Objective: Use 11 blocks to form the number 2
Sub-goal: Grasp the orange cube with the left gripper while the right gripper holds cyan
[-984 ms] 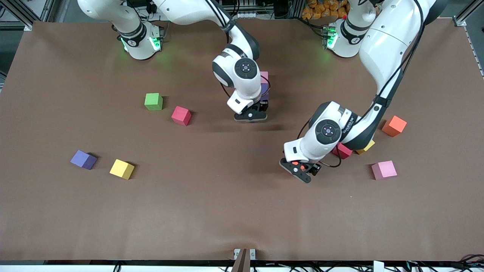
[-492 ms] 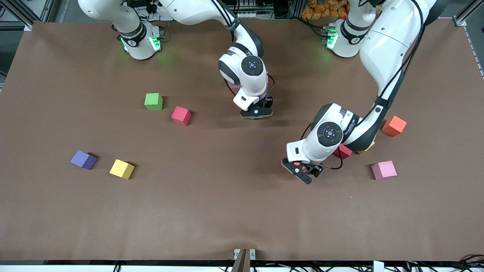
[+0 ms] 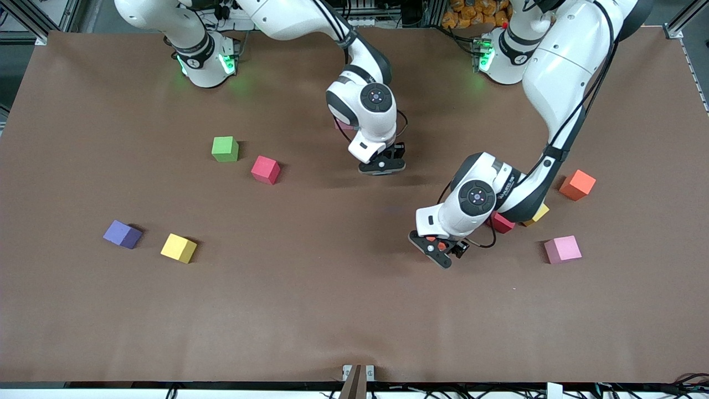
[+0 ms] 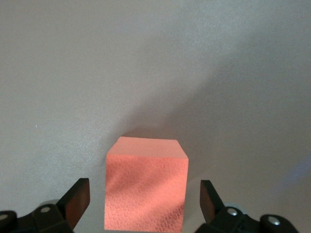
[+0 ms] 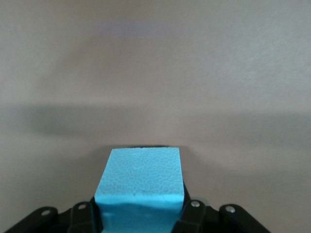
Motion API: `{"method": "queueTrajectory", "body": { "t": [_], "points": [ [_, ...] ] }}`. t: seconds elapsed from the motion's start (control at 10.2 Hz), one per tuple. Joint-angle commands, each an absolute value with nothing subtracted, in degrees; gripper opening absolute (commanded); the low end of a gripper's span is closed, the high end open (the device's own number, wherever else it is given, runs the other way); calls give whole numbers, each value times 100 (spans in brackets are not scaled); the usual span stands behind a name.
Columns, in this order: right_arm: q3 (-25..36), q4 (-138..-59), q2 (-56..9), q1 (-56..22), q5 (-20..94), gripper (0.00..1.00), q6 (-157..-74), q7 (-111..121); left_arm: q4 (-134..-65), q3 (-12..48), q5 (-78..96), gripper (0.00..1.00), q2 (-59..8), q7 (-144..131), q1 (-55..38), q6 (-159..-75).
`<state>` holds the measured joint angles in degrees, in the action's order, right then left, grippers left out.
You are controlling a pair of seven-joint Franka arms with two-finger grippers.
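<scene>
Carrying a light blue block (image 5: pixel 141 182) clamped in my right end effector (image 3: pixel 382 164) toward the digit, I must lower it beside the pink block (image 3: pixel 344 125) while my left end effector (image 3: pixel 437 250) waits, spread wide around a red block (image 4: pixel 146 187).

Loose blocks on the table: purple (image 3: pixel 122 234), yellow (image 3: pixel 178 247), green, red (image 3: pixel 265 169), orange (image 3: pixel 577 184), pink (image 3: pixel 563 249). Light blue block (image 5: pixel 141 182) clamped between gripper fingers.

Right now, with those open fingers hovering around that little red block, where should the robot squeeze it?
Probably on the red block's two upright side faces, coming straight down from above. In the left wrist view the left gripper is open with one finger on each side of the block, gaps showing on both sides. The faces look flat and parallel, so a level squeeze should hold.
</scene>
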<state>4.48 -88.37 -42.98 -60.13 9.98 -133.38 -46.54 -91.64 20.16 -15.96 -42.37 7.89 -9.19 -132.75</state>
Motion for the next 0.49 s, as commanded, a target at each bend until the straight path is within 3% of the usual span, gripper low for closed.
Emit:
{"method": "queueTrajectory", "body": {
  "t": [0.0, 0.3, 0.39],
  "points": [
    [536, -8631, -4447, -6152, 1099, 47, -13315, -4658, -9123, 1978, -1723, 100, -4254, 853, -993, -13210],
    [536, -8666, -4412, -6205, 1116, 47, -13315, -4632, -9123, 1978, -1757, 100, -4289, 861, -993, -13210],
    [527, -8675, -4412, -6205, 1116, 47, -13307, -4632, -9123, 1978, -1854, 91, -4298, 853, -993, -13219]
  ]
}}
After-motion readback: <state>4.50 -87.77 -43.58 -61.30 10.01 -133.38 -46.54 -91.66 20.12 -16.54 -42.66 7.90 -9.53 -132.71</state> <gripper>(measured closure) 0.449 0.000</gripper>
